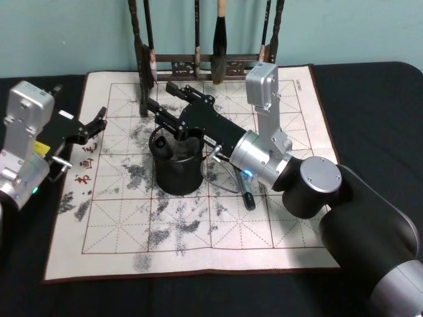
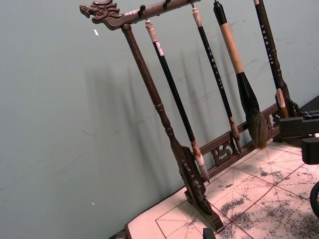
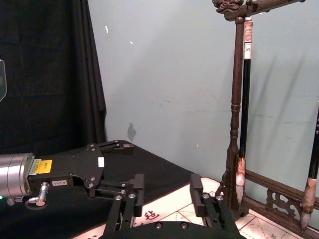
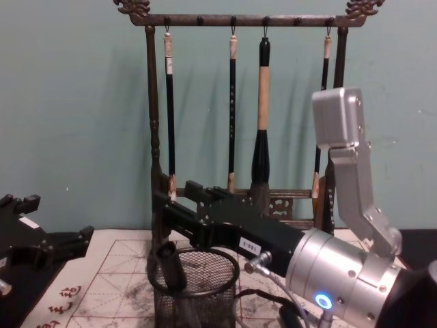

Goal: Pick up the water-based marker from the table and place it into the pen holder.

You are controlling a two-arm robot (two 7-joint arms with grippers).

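The pen holder (image 1: 177,173), a black wire-mesh cup, stands on the ink-stained grid mat; it also shows in the chest view (image 4: 194,290). A black marker (image 4: 171,268) leans inside it at its left side, its cap just over the rim (image 1: 160,143). My right gripper (image 1: 160,99) hovers over the holder's far side, open, with nothing between its fingers (image 3: 138,185). In the chest view the right gripper (image 4: 175,198) sits just above the rim. My left gripper (image 1: 100,123) rests open at the mat's left edge, away from the holder.
A tall dark wooden rack of hanging calligraphy brushes (image 1: 198,63) stands right behind the holder (image 4: 232,102). A dark pen-like object (image 1: 247,197) lies on the mat under my right forearm, beside a cable loop. Black cloth surrounds the mat (image 1: 119,231).
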